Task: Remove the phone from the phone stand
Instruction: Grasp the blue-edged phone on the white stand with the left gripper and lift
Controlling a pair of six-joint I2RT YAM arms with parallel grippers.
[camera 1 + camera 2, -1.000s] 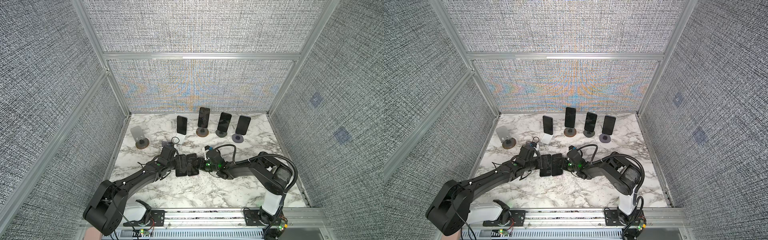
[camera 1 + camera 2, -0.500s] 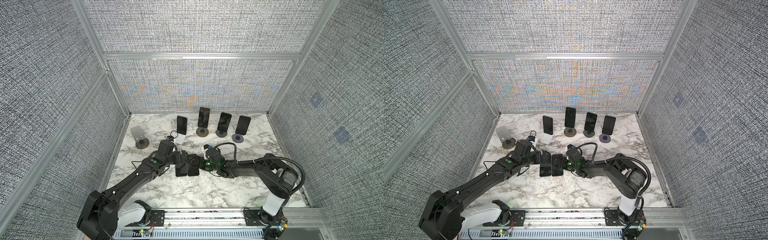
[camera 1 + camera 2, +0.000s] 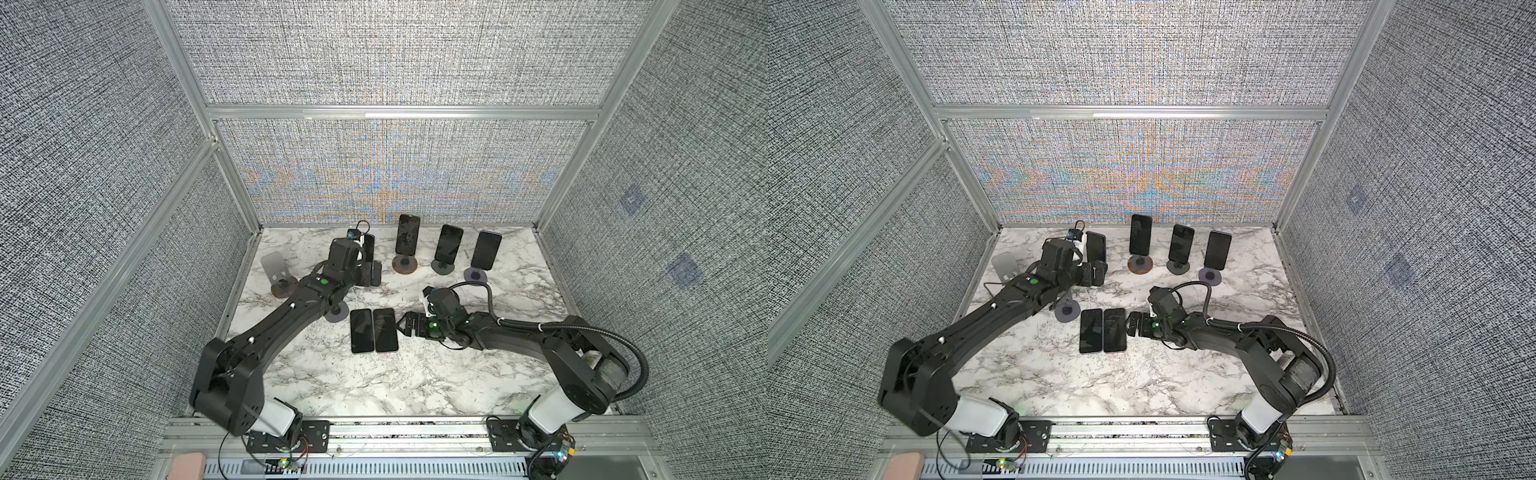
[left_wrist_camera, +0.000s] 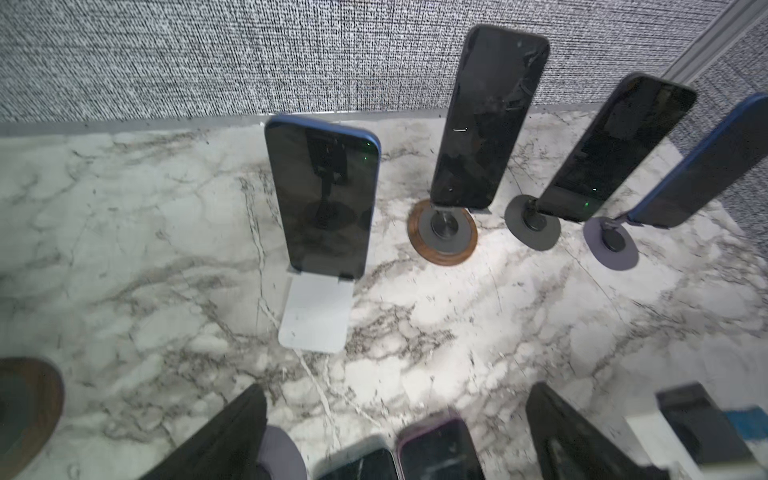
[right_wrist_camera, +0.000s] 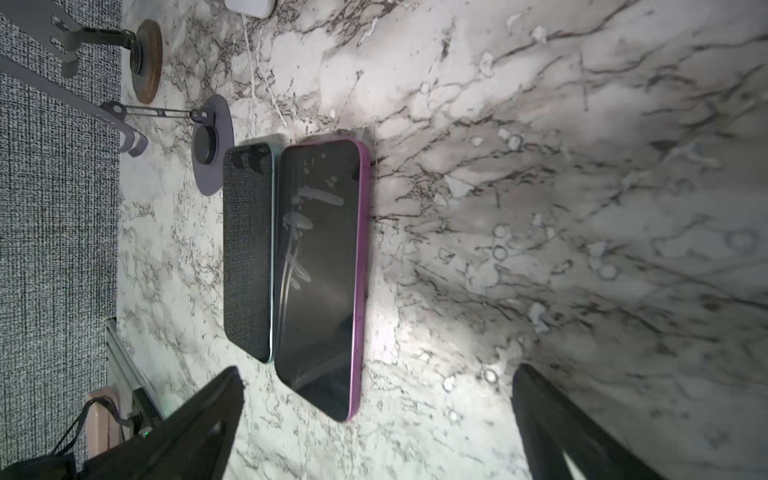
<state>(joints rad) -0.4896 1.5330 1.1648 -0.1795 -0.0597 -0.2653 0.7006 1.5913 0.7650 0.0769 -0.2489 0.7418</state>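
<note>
Phone (image 4: 322, 195) upright on stand (image 4: 316, 311), just ahead of wide-spread left pincer (image 4: 397, 390)

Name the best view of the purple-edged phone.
Right wrist view: the purple-edged phone shows whole and close. Both top views show it small, colour lost; left wrist catches only a blurred end.

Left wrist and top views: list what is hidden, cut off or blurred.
- Left wrist view: two flat phones cut off by the picture's edge, blurred.
- Left wrist view: end phone of the row, cut by the edge.
- A top view: blue-cased phone, partly behind the left arm.
- A top view: round purple base, half under that arm.
</note>
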